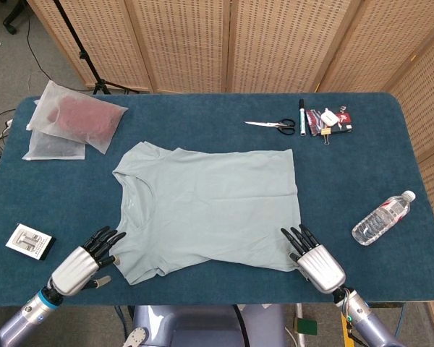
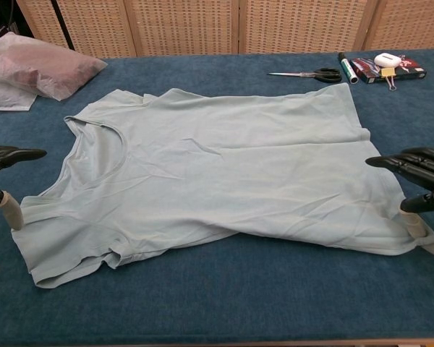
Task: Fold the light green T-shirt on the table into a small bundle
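The light green T-shirt [image 1: 210, 206] [image 2: 217, 177] lies flat and spread on the blue table, its neck toward the left and its hem toward the right. My left hand [image 1: 83, 264] [image 2: 3, 181] hovers open at the near left sleeve, fingers spread and pointing at the cloth. At the near right hem corner, my right hand [image 1: 315, 262] [image 2: 416, 181] pinches the shirt's edge, its thumb underneath. My left hand holds no cloth.
Two plastic bags [image 1: 76, 123] lie at the far left. Scissors [image 1: 273, 126], a marker and small stationery [image 1: 331, 120] lie at the far right. A water bottle [image 1: 382, 218] lies at the right, and a small card [image 1: 29, 241] at the near left.
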`<state>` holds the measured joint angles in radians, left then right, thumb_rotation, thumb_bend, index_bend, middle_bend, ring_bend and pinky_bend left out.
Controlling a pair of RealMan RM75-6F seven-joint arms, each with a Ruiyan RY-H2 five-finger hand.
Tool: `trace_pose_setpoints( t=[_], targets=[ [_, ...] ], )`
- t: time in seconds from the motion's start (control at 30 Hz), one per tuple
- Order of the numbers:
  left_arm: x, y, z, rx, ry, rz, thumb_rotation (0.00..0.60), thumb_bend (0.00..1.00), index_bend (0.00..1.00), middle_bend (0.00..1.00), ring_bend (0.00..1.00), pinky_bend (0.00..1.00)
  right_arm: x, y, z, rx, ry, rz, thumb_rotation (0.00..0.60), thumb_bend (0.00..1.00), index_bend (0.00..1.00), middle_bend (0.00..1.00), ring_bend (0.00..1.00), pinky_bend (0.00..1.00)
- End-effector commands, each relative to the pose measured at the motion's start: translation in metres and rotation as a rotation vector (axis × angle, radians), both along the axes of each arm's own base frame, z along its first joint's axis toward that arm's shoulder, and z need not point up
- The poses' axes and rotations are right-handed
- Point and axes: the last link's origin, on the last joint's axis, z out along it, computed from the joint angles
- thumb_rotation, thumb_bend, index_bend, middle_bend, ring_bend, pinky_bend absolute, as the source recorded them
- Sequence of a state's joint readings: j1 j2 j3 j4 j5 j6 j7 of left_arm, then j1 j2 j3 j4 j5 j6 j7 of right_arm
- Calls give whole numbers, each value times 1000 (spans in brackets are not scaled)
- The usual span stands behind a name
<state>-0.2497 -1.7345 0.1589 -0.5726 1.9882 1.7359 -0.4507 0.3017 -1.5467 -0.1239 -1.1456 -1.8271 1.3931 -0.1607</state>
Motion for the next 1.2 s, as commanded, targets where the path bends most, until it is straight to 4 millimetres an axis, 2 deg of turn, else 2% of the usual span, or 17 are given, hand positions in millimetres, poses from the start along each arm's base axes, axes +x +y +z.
trace_pose_setpoints(
  t=[0.03,0.5,0.9,1.2],
  targets=[
    [4,4,-7,-1,-19,-14,600,121,501,0,0,0,0,0,0,0,1,-1,600,440,614,0,0,27],
    [13,12,-30,-37,-8,-19,600,176,511,0,0,0,-1,-2,1,-8,1,-7,600,444,615,0,0,27],
    [21,16,-41,-51,-18,-32,600,287,536,0,0,0,-1,-2,2,-10,-2,-9,600,446,615,0,0,27],
    [20,15,-43,-66,-27,-19,600,364,617,0,0,0,-1,-3,4,-13,-7,-11,600,446,615,0,0,27]
  ],
)
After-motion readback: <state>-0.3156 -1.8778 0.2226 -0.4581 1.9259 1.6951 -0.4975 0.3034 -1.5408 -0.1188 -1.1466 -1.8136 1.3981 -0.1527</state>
